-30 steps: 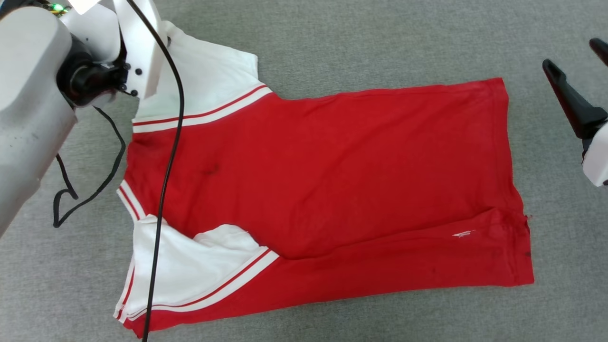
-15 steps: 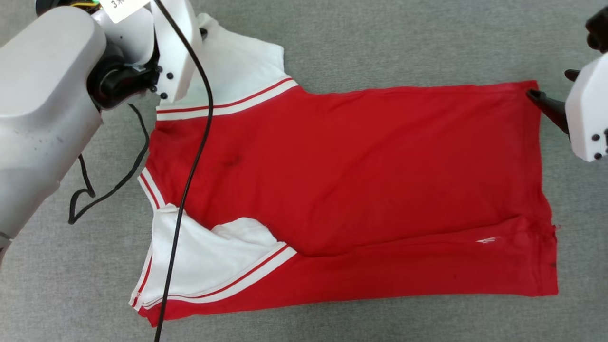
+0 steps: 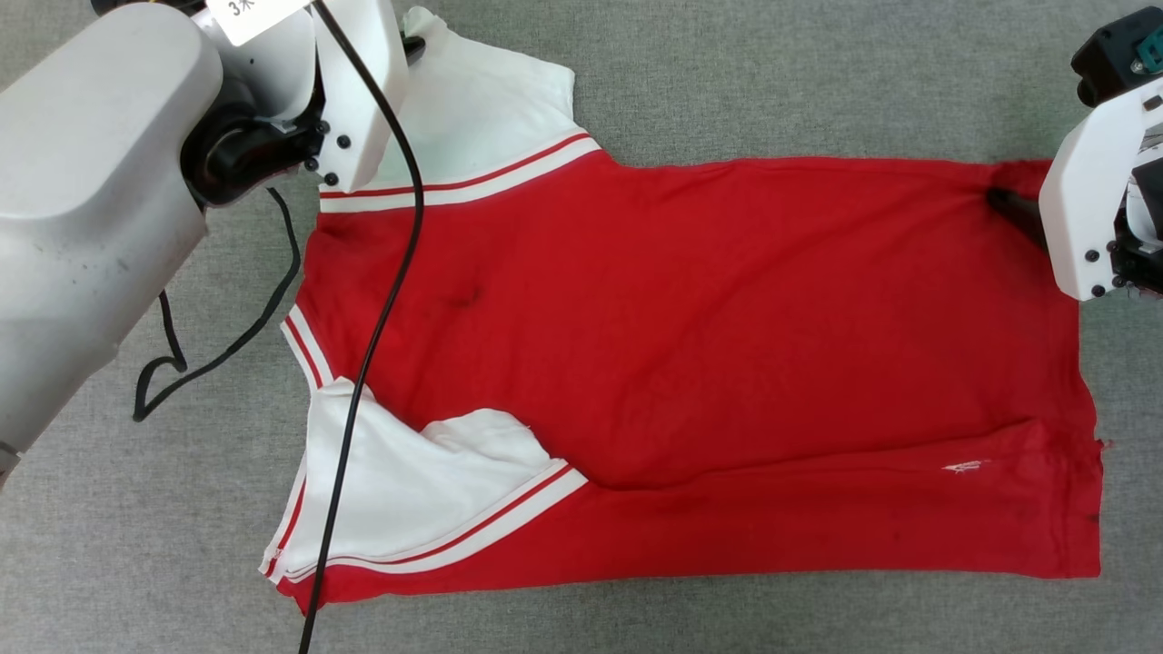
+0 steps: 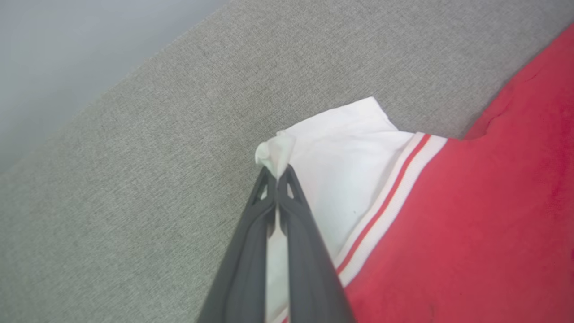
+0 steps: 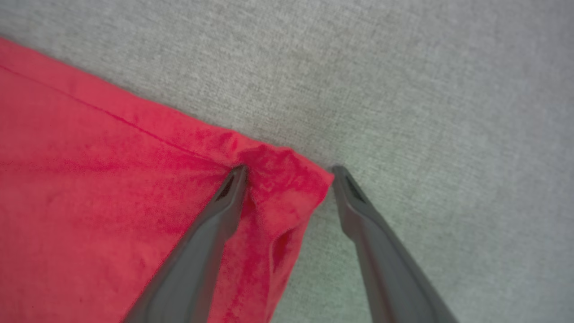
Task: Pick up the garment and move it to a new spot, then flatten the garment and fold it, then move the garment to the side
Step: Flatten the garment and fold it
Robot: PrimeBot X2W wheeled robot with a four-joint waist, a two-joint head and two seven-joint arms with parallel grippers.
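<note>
The garment (image 3: 690,345) lies spread on the grey surface, plain red side up, white sleeves at the left and hem at the right. My left gripper (image 4: 277,172) is shut on the tip of the far white sleeve (image 3: 482,100), pinching a small peak of cloth. My right gripper (image 5: 287,172) is open, its two fingers straddling the far hem corner (image 5: 278,179), which is bunched between them. In the head view one dark right finger (image 3: 1010,205) rests on that corner. The near sleeve (image 3: 409,509) is partly folded over.
A black cable (image 3: 372,327) hangs from my left arm across the garment's left part, and another cable loop (image 3: 182,363) lies on the grey surface (image 3: 772,73) beside it. In the left wrist view the surface's edge (image 4: 112,85) runs past the sleeve.
The head camera has shifted, so the whole picture slid right. My right gripper has come down from beside the garment onto its far hem corner, still open. My left gripper still holds the sleeve.
</note>
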